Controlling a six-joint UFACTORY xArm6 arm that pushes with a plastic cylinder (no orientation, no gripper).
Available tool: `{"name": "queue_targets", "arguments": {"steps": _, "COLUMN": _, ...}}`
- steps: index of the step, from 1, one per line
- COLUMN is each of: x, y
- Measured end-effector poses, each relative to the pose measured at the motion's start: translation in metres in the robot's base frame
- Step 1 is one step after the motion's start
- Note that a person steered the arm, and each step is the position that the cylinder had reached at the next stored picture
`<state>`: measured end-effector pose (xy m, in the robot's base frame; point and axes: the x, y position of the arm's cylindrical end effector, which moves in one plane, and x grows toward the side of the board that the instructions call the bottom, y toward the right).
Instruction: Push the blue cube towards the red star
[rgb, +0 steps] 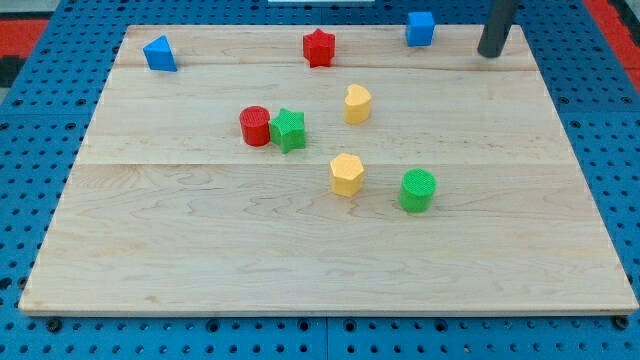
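The blue cube (420, 28) sits at the board's top edge, right of centre. The red star (318, 47) lies to its left, near the top edge at the middle. My tip (489, 53) is at the lower end of the dark rod at the view's top right. It stands to the right of the blue cube and a little lower, with a clear gap between them.
A blue triangular block (159, 53) is at the top left. A red cylinder (255, 126) touches a green star (289, 130) at mid-board. A yellow hexagonal block, a yellow heart and a green cylinder (418, 190) lie right of centre. The wooden board (200, 260) rests on blue pegboard.
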<state>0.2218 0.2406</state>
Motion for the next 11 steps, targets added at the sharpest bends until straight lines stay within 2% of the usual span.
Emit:
{"name": "queue_targets", "arguments": {"steps": 1, "x": -0.030, "y": 0.003}}
{"name": "queue_targets", "arguments": {"steps": 2, "x": -0.030, "y": 0.003}}
{"name": "queue_targets", "arguments": {"steps": 3, "x": -0.030, "y": -0.016}}
{"name": "queue_targets", "arguments": {"steps": 4, "x": -0.030, "y": -0.071}}
{"name": "queue_targets", "arguments": {"steps": 5, "x": 0.055, "y": -0.111}}
{"name": "queue_targets", "arguments": {"steps": 6, "x": 0.078, "y": -0.112}}
{"name": "queue_targets", "arguments": {"steps": 7, "x": 0.074, "y": -0.119}}
{"name": "queue_targets", "arguments": {"steps": 9, "x": 0.023, "y": -0.162}}
{"name": "queue_targets", "arguments": {"steps": 11, "x": 0.010, "y": -0.219}}
